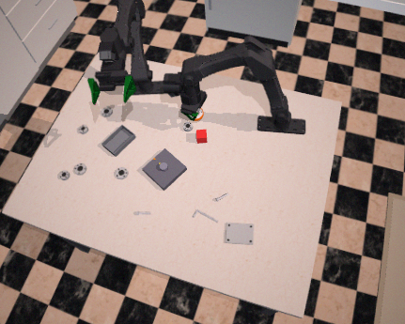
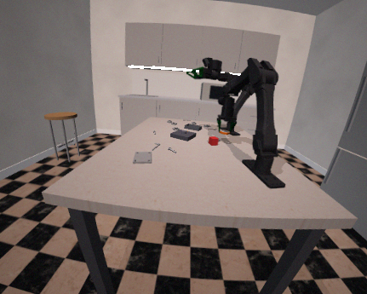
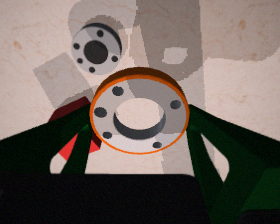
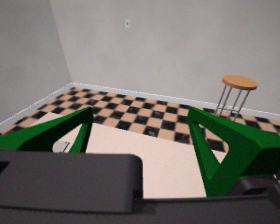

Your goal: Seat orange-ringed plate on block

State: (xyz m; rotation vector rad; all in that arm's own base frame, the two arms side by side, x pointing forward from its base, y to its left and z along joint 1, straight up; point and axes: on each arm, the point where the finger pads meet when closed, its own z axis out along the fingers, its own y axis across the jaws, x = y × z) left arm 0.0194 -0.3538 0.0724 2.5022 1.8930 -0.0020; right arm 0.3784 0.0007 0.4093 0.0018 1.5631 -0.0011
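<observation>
My left gripper (image 1: 193,114) is shut on the orange-ringed plate (image 1: 198,115) and holds it just above the table, beyond the red cube (image 1: 201,135). In the left wrist view the plate (image 3: 139,116) sits flat between the green fingers, with its large centre hole and small holes showing. The dark grey block (image 1: 163,168) with its post (image 1: 163,165) and small pin lies nearer the table's middle, apart from the plate. My right gripper (image 1: 110,90) is open and empty, raised high at the far left corner; it also shows in the right wrist view (image 4: 140,125).
A plain grey flange (image 3: 96,50) lies just in front of the held plate, beside the red cube (image 3: 72,143). A grey tray (image 1: 118,139) and several more flanges (image 1: 80,168) lie to the left. A square plate (image 1: 239,233), a hex key (image 1: 204,215) and screws (image 1: 220,196) lie near the front.
</observation>
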